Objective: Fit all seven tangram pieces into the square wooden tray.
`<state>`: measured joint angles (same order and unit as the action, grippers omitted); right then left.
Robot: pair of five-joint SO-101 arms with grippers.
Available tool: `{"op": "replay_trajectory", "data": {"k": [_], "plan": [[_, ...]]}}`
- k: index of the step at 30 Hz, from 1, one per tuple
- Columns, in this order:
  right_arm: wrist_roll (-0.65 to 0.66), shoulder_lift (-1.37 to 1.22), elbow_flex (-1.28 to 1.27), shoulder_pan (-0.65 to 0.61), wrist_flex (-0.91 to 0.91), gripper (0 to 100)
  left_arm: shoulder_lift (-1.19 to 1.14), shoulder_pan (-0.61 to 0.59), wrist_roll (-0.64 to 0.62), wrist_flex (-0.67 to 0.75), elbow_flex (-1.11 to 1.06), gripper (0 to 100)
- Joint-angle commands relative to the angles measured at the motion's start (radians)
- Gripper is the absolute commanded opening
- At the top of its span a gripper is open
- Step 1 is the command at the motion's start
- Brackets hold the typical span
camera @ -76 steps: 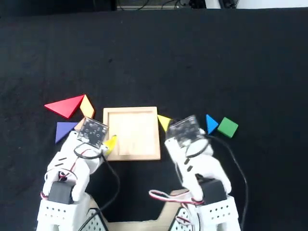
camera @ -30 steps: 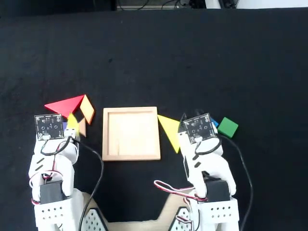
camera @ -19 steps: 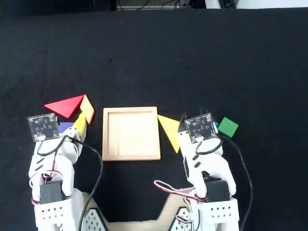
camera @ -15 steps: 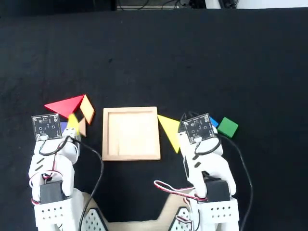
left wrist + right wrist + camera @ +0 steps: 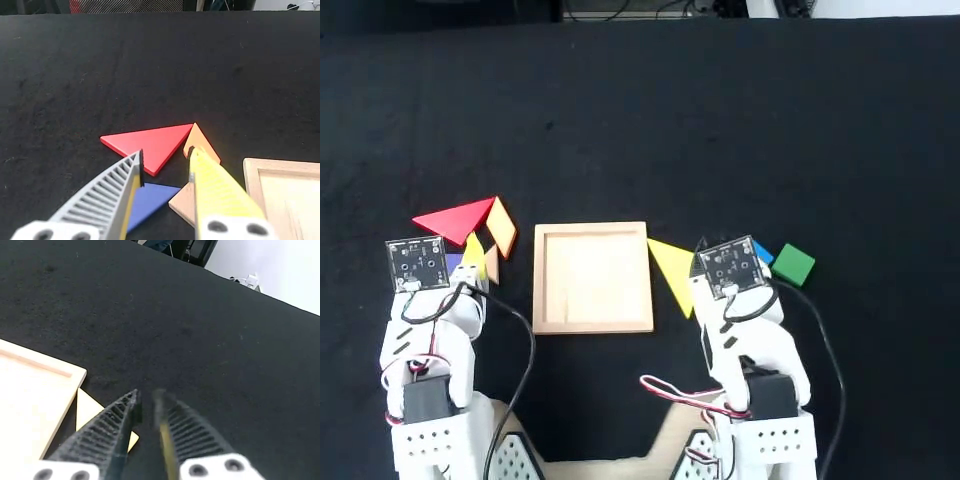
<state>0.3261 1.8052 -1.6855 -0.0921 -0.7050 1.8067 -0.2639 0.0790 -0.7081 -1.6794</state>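
text: none readable | numbers, labels, signs: none | wooden tray (image 5: 539, 280): plain, unmarked

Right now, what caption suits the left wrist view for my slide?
Open left pincer poised over the red triangle, blue triangle and orange piece, near the wooden tray.

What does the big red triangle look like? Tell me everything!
The red triangle is a big, flat, smooth piece that looks like painted wood. It lies flat on the black table, outside the wooden tray and to its left. One pointed corner meets the orange piece, and a blue triangle sits close beside it. The left claw hangs open by one edge, not gripping it.
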Motion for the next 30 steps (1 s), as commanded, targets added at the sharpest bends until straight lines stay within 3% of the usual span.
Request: {"op": "replay_trajectory", "data": {"k": [1, 8, 12, 17, 22, 30], "plan": [[0.011, 0.074, 0.001, 0.018, -0.002, 22.3, 0.003, 0.008, 0.000, 0.020, -0.018, 17], [0.000, 0.073, 0.097, 0.021, -0.094, 18.9, 0.002, 0.085, 0.023, -0.020, -0.019, 17], [-0.034, 0.071, 0.257, 0.018, -0.222, 18.7, 0.002, 0.088, 0.057, -0.021, -0.019, 17], [-0.032, 0.010, 0.367, 0.018, -0.259, 18.7, 0.000, 0.087, 0.061, -0.021, -0.019, 17], [-0.037, -0.344, 0.461, -0.043, -0.256, 18.7, 0.000, 0.087, 0.061, -0.021, -0.019, 17], [-0.038, -1.064, 0.891, -0.164, -0.354, 18.5, 0.000, 0.087, 0.063, -0.034, -0.019, 17]]}}
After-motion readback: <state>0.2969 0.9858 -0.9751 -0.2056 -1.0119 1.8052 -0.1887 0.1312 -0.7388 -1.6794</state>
